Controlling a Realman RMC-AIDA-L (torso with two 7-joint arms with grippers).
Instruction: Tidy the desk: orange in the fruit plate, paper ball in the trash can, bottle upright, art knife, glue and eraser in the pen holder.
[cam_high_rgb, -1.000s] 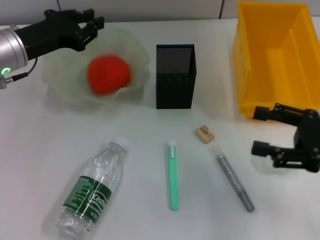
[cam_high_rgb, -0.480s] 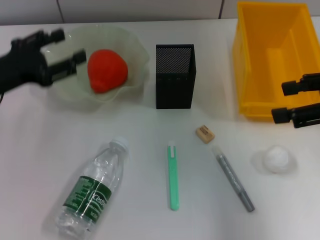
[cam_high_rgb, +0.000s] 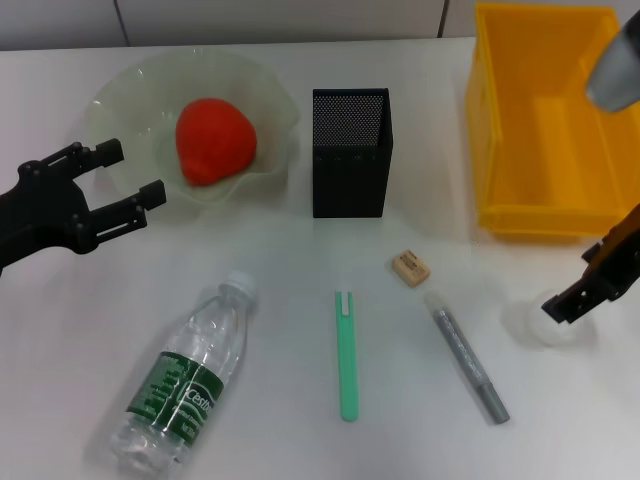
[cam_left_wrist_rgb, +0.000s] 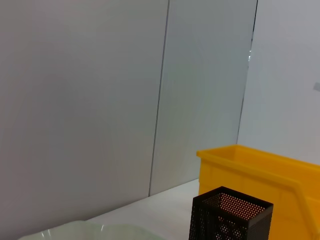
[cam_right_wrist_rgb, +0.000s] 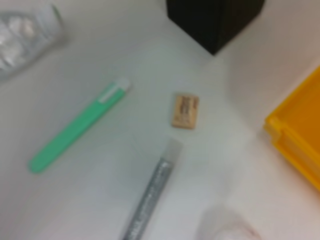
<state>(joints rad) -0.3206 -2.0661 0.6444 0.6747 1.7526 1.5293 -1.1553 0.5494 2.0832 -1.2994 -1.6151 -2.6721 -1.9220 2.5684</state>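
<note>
A white worktop (cam_high_rgb: 300, 300). The orange (cam_high_rgb: 214, 140) sits in the fruit plate (cam_high_rgb: 120, 95). The left gripper (cam_high_rgb: 122, 178), fingers spread and empty, hovers beside the plate. The right gripper (cam_high_rgb: 566, 305) hangs over the paper ball (cam_high_rgb: 540, 325) near the trash can (cam_high_rgb: 545, 215); its fingers' state cannot be told. The bottle (cam_high_rgb: 190, 375) lies flat.

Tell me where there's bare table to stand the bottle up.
Bare patches lie between the bottle and the green knife, and in front of the bowl near the left end effector. There is also open space around the eraser, grey stick and paper ball.
</note>
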